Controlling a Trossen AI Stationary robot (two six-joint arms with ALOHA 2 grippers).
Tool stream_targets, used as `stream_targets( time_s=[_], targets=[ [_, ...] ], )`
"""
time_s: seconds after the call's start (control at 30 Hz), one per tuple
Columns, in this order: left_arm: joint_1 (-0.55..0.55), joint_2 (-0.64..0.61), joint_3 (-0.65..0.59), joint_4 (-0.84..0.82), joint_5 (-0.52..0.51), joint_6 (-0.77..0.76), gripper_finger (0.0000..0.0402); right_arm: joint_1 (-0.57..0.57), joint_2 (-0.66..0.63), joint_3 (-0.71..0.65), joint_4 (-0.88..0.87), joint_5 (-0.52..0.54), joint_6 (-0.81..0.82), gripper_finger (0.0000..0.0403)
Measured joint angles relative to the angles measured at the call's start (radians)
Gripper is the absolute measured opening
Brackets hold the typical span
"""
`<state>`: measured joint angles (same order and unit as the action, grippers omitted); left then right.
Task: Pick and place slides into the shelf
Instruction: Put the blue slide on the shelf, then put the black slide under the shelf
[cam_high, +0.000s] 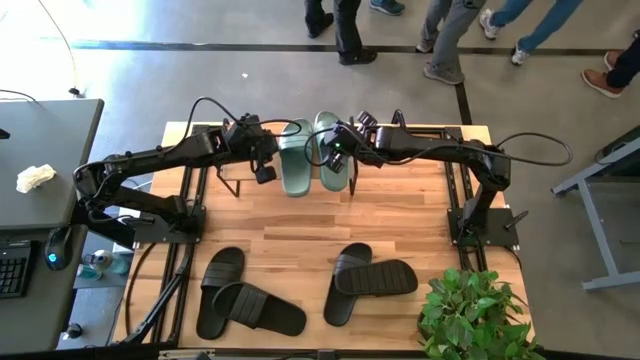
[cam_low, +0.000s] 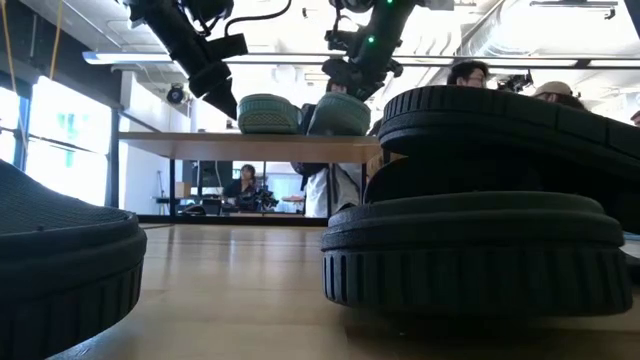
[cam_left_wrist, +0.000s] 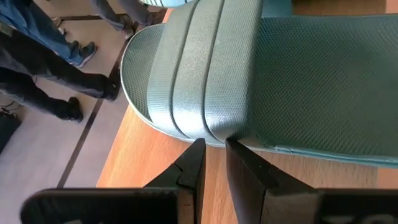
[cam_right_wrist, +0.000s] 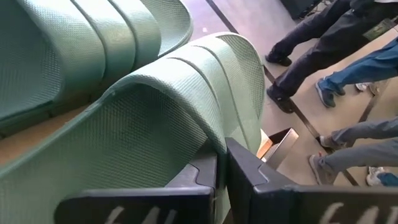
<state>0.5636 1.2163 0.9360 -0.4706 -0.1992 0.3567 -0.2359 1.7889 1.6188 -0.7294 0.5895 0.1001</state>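
Observation:
Two sage-green slides lie side by side, soles down, on the shelf (cam_high: 430, 133) at the table's far edge: the left one (cam_high: 296, 157) and the right one (cam_high: 333, 150). In the low view both (cam_low: 268, 113) (cam_low: 338, 115) sit on the plank (cam_low: 200, 146). My left gripper (cam_left_wrist: 213, 155) stands at the left slide's (cam_left_wrist: 205, 68) outer edge by its strap, fingers a narrow gap apart with nothing between them. My right gripper (cam_right_wrist: 221, 165) is shut on the right slide (cam_right_wrist: 155, 118). Two black pairs (cam_high: 245, 295) (cam_high: 365, 280) lie on the table's near half. My right gripper pinches the right green slide by the side of its strap (cam_right_wrist: 214, 140), where the strap comes down to the sole, between its two fingers. The fingers come slanting from above and from the table's right. The slide lies on the shelf's plank beside the other green one (cam_right_wrist: 62, 50).
A potted plant (cam_high: 470, 315) stands at the table's near right corner. In the low view, stacked black slides (cam_low: 480, 200) fill the foreground. People walk on the floor beyond the shelf (cam_high: 450, 30). A grey desk (cam_high: 40, 170) stands left of the table.

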Motion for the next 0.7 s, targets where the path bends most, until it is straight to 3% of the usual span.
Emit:
stream_targets(
  time_s=[0.43,0.7],
  targets=[
    [-0.001,-0.003,0.0,-0.005,0.03,0.004,0.0053,0.0,0.0,0.0,0.008,-0.061,-0.01,0.0091],
    [-0.001,-0.07,0.0,-0.012,0.011,0.014,0.0053,0.003,0.0,0.017,0.005,-0.091,-0.014,0.0131]
  ],
)
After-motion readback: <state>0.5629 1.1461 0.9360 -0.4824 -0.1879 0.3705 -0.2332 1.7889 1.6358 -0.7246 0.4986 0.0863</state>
